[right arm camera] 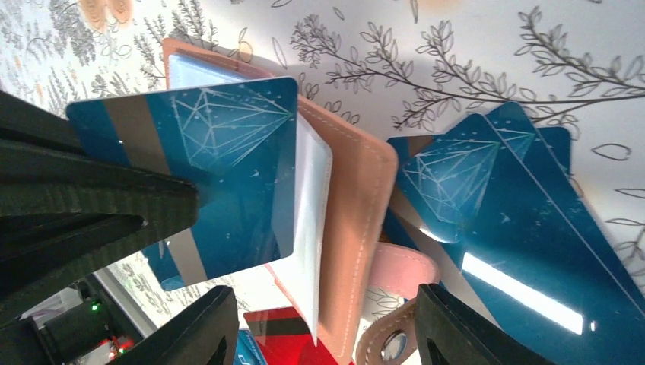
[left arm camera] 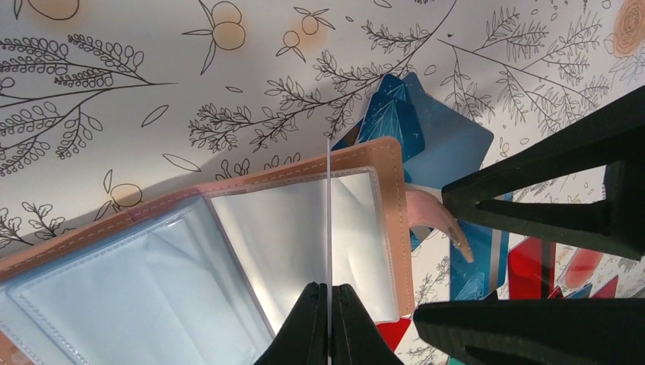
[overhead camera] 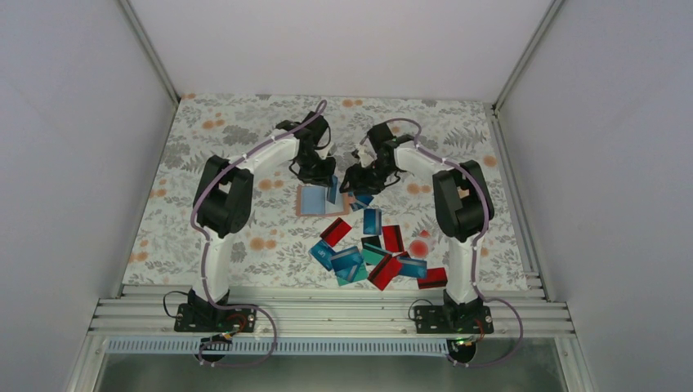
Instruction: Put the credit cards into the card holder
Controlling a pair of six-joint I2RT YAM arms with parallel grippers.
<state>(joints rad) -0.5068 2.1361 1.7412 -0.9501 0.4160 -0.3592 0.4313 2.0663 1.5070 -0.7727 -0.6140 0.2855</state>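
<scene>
Left gripper point(left arm camera: 328, 290): fingers pressed together, pinching one blue card point(right arm camera: 220, 167) by its end. The card stood on edge over the right-hand clear pocket point(left arm camera: 297, 228) of the card holder point(left arm camera: 393, 220). Couldn't tell whether its edge was inside the pocket or only against it.

Right gripper point(right arm camera: 325, 308): fingers spread, nothing in them. It hovered just beside the holder's right edge, with the pink snap strap point(right arm camera: 407, 266) lying below the gap between the fingers.

One card holder, lying open and flat on the floral tablecloth point(overhead camera: 229, 139). It sat mid-table between the two grippers, tan rim showing, with two clear pockets visible from the left wrist.

Card count:
- 1 blue card in the left gripper.
- At least 3 blue cards in a fanned stack point(right arm camera: 502, 213), touching the holder's far-right corner and partly tucked under it.
- A loose pile point(overhead camera: 372, 253) nearer the arm bases, just in front of the holder. It had at least 5 red cards and about 6 blue or teal ones. They overlapped, so the blue/teal count is approximate.

Two arms, both arched in over the holder, with the wrists close together but not touching.
</scene>
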